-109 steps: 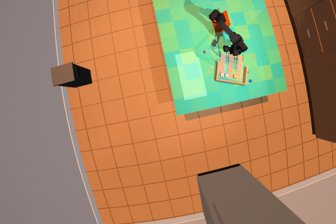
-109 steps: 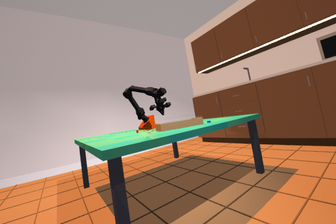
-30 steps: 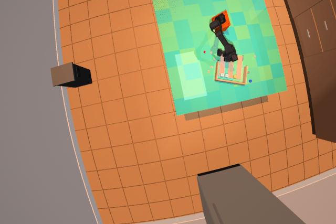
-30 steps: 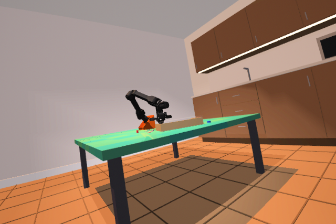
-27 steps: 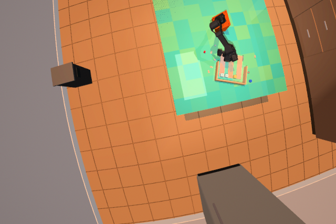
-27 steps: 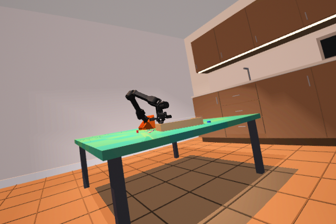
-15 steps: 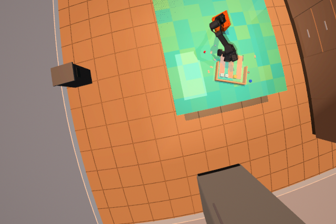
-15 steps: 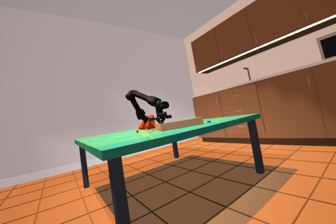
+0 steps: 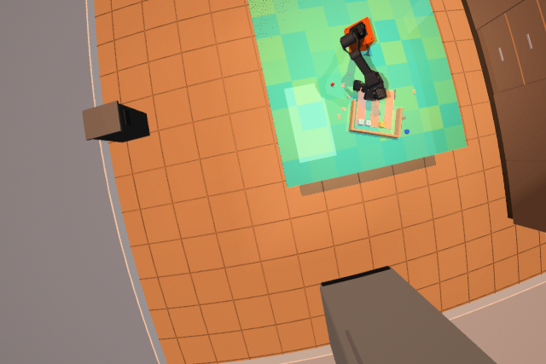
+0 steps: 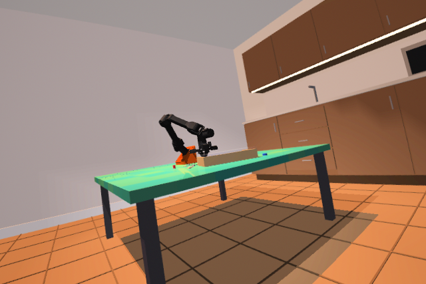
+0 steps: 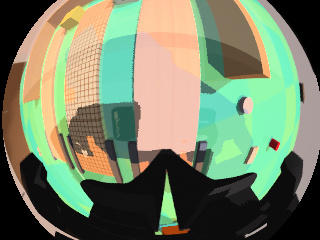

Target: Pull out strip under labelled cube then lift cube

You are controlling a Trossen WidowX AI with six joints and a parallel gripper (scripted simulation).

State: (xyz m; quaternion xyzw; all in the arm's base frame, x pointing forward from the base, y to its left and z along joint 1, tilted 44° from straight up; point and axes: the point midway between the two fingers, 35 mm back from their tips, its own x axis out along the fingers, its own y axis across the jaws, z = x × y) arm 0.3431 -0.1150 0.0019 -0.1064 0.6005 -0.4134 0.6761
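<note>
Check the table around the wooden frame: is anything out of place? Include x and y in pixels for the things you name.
Yes, possibly. Small pale bits [image 9: 339, 116] lie scattered outside the wooden frame [image 9: 374, 133] [image 10: 228, 157], beside a red piece [image 9: 332, 83] [image 10: 174, 166] [image 11: 274, 144]. They look like strays, though they may belong there. I see no spill.
</note>
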